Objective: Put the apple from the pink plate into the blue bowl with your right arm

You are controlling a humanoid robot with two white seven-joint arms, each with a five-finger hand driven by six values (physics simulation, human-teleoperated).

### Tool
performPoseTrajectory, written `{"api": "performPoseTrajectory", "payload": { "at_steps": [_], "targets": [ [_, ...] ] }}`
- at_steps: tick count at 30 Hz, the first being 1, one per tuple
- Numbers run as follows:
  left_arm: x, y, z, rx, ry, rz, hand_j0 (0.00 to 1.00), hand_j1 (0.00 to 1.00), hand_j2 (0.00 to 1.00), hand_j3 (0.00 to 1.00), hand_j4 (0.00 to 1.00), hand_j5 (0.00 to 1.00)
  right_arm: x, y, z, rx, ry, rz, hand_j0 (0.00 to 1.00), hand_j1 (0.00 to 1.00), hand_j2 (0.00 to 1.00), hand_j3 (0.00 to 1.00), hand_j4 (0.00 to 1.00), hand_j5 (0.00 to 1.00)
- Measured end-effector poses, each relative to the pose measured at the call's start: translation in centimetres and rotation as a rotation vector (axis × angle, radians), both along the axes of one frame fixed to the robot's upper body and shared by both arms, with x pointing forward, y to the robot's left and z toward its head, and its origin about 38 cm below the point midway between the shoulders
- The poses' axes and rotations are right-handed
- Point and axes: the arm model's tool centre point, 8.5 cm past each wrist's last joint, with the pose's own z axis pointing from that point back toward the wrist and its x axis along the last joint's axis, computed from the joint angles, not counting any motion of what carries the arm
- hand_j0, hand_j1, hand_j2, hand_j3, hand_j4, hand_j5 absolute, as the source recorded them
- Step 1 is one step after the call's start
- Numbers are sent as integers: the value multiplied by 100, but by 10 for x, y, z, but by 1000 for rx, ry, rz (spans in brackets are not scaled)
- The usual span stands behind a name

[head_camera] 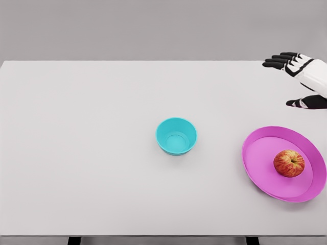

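A red-yellow apple point(289, 163) lies on the pink plate point(260, 153) at the right side of the table, toward the plate's right half. A light blue bowl point(176, 136) stands empty near the table's middle, left of the plate. My right hand point(290, 76) hovers at the far right, well behind the plate, its dark fingers spread apart with the thumb hanging low and nothing held. The hand is apart from the apple and plate.
The white table point(92, 153) spreads wide to the left of the bowl. Its front edge runs along the bottom of the view, and its back edge meets a grey wall.
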Motion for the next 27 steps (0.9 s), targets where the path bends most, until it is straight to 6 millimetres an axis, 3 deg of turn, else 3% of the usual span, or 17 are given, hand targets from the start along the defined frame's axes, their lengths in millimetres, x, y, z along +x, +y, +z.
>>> {"api": "performPoseTrajectory", "payload": {
  "at_steps": [4,10,13,22,27],
  "targets": [
    [0,0,0,0,0,0,100,100,100,100,100,100,-13,-5,-10,-41,47,7,100,100,100,100,100,100],
    [0,0,0,0,0,0,100,100,100,100,100,100,-30,-15,25,-379,176,62,100,100,100,100,100,100],
    [0,0,0,0,0,0,100,100,100,100,100,100,-36,-14,35,-437,235,86,100,100,100,100,100,100],
    [0,0,0,0,0,0,100,100,100,100,100,100,-63,-17,-20,-456,450,136,100,100,100,100,100,100],
    [0,0,0,0,0,0,100,100,100,100,100,100,-67,-17,-30,-454,476,139,100,100,100,100,100,100]
  ]
}}
